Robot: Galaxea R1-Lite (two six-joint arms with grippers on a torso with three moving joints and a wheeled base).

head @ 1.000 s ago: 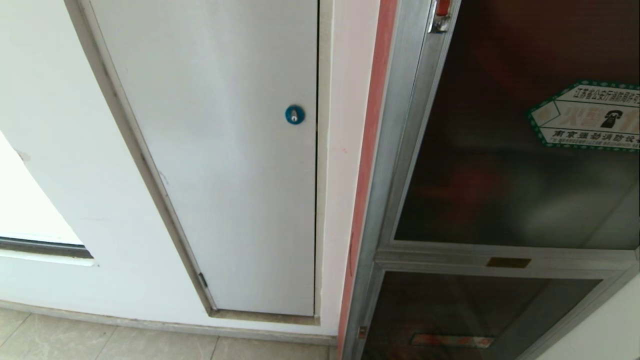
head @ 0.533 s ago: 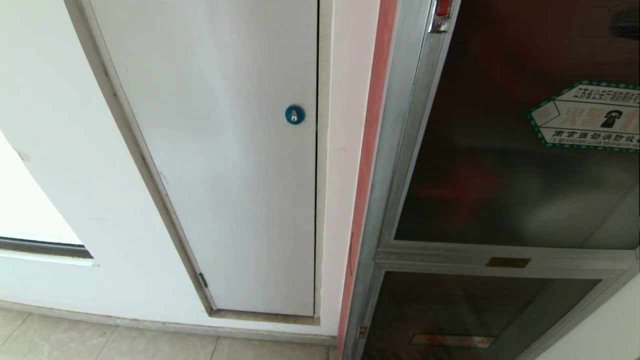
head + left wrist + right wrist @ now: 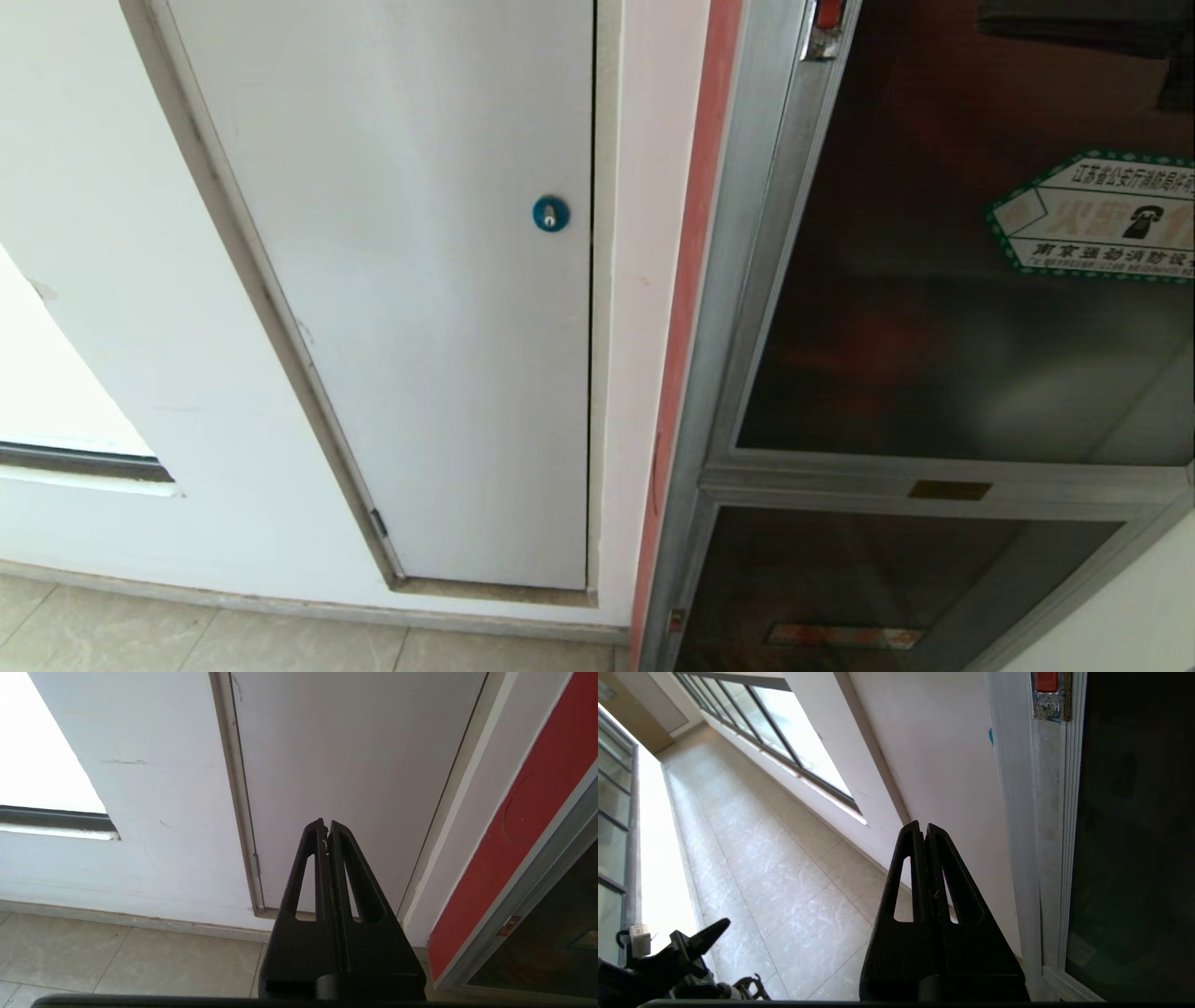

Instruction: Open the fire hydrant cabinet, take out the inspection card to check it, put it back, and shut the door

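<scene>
The fire hydrant cabinet (image 3: 747, 280) fills the right of the head view, with a silver frame and red edging. Its door (image 3: 934, 308) is dark glass, carries a green-bordered hexagonal sticker (image 3: 1097, 219), and lies flush in the frame. A red latch (image 3: 825, 14) sits at the door's top left corner. A dark part of my right arm (image 3: 1083, 23) shows at the top right edge, in front of the glass. My right gripper (image 3: 924, 828) is shut and empty, beside the cabinet's frame (image 3: 1048, 812) and below the latch (image 3: 1046, 681). My left gripper (image 3: 326, 823) is shut, empty and parked low. The inspection card is hidden.
A white panel door (image 3: 420, 280) with a blue lock (image 3: 550, 214) stands left of the cabinet. A smaller lower glass panel (image 3: 887, 588) lies under the door. Tiled floor (image 3: 775, 868) runs along the wall, with a window (image 3: 56, 392) further left.
A dark shape of my right arm has come into the head view's top right corner and spread leftward across the glass. The cabinet, the door and the left arm have not moved.
</scene>
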